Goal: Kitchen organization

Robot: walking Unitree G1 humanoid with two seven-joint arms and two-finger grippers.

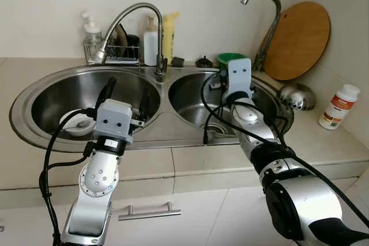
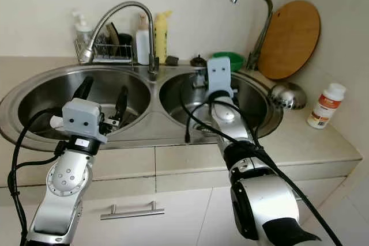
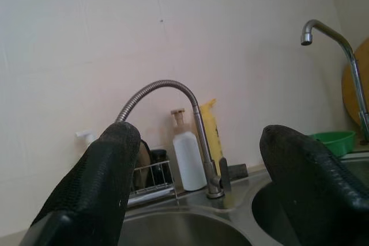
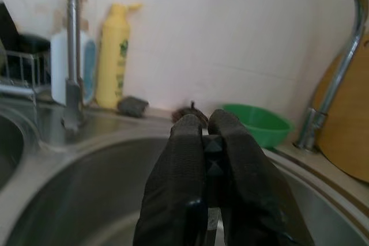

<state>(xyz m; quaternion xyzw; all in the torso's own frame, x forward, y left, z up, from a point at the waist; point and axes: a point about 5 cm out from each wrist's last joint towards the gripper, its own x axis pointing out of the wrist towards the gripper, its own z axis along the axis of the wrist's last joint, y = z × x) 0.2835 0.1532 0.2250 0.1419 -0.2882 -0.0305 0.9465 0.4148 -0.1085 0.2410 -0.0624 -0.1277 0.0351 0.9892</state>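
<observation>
A double steel sink (image 1: 167,120) is set in the tiled counter. My left gripper (image 1: 125,97) hovers open over the left basin, its fingers (image 3: 109,165) spread wide with nothing between them. Below it, at the left of that basin, lies a white bowl (image 1: 78,124) with a spoon in it. My right arm reaches into the right basin, where its grey wrist block (image 1: 238,76) hides the fingers from the head views. In the right wrist view the right gripper (image 4: 206,136) is shut and holds nothing, and points toward a green bowl (image 4: 256,122) on the far rim.
A flexible faucet (image 1: 132,12) rises between the basins, and a second tap (image 1: 262,4) stands at the back right. Behind are a dish rack (image 1: 112,50), a white bottle (image 1: 151,41) and a yellow bottle (image 1: 168,36). At the right are a round wooden board (image 1: 297,40), a steel ladle (image 1: 297,96) and an orange-labelled bottle (image 1: 339,106).
</observation>
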